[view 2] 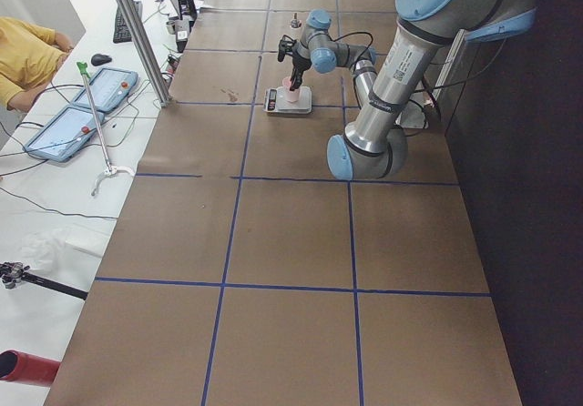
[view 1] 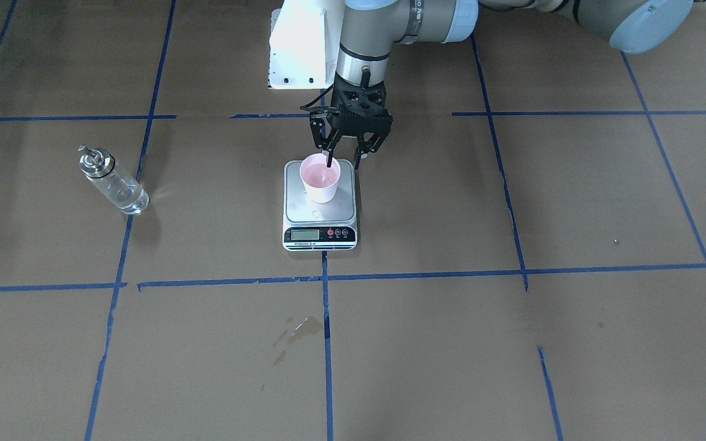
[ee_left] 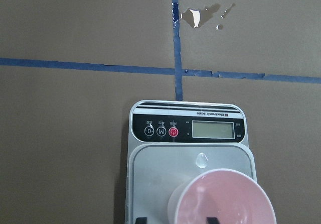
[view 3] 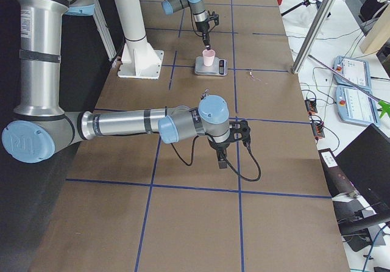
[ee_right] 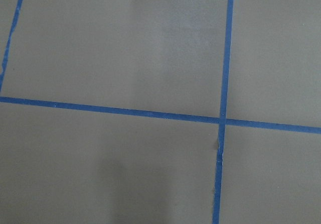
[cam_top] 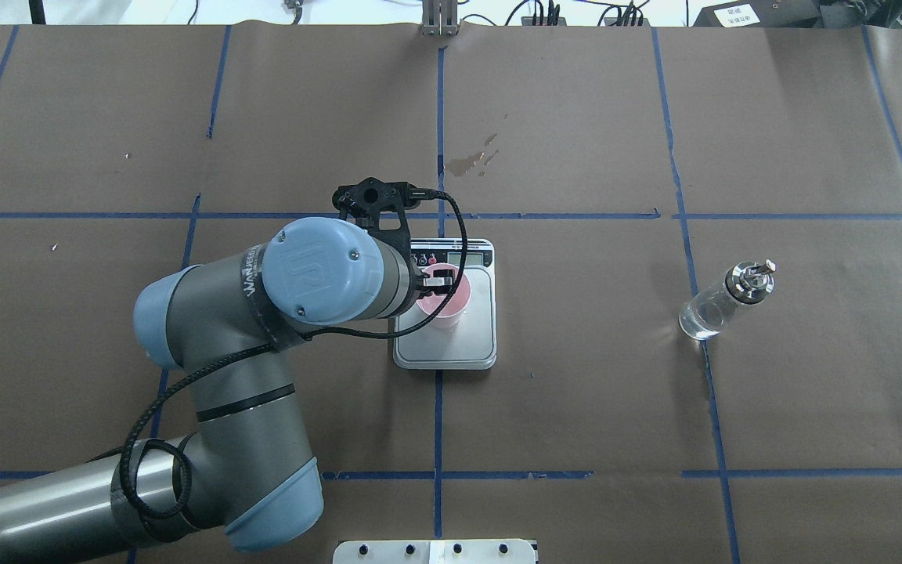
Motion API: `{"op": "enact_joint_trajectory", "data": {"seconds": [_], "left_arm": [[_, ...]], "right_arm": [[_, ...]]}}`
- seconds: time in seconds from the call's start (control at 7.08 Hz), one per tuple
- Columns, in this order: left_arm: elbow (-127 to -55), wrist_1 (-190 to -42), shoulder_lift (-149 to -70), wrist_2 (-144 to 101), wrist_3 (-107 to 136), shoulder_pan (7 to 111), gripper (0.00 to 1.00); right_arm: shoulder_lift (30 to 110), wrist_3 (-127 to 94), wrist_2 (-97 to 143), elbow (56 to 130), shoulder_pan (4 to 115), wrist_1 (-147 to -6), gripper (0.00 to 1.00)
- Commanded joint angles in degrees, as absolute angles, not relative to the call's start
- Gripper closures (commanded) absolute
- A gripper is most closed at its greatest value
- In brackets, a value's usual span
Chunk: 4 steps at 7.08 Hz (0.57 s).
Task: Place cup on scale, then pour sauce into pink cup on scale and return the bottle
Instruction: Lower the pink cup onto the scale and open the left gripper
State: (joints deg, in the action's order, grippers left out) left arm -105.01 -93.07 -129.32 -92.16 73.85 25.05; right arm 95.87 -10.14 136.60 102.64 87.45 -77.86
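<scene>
The pink cup [view 1: 321, 179] stands upright on the steel platform of the scale [view 1: 319, 214], toward its robot-side edge. My left gripper [view 1: 343, 162] hangs over the cup's rim and is open. One finger [ee_left: 213, 219] is inside the cup [ee_left: 220, 199] and the other is outside its wall, well apart. The glass bottle [cam_top: 721, 305] with its metal pourer cap stands on the paper far to my right, with clear sauce [view 1: 126, 196] in its lower part. My right gripper [view 3: 220, 156] hovers over bare table away from both; I cannot tell its state.
A wet spill marks the paper beyond the scale [cam_top: 474, 329]. A small droplet [ee_left: 201, 159] lies on the platform. The white arm mount [view 1: 301, 49] is behind the scale. A seated person [view 2: 23, 55] and control tablets [view 2: 82, 106] are at a side bench.
</scene>
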Motion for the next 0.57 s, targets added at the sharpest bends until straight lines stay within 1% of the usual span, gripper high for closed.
{"op": "enact_joint_trajectory", "data": {"seconds": [0.0, 0.14, 0.42], "left_arm": [[-111.0, -92.9, -124.6, -92.5, 64.7, 29.2, 0.00], [-112.6, -93.0, -120.9, -95.0, 58.9, 32.7, 0.00], [-113.2, -93.1, -115.5, -100.6, 44.8, 42.7, 0.00]], "right_arm": [[95.7, -11.5, 136.6, 103.4, 87.5, -77.8, 0.00], [95.7, -12.4, 136.7, 104.7, 87.5, -77.8, 0.00], [95.7, -16.8, 137.0, 106.9, 87.3, -77.8, 0.00]]}}
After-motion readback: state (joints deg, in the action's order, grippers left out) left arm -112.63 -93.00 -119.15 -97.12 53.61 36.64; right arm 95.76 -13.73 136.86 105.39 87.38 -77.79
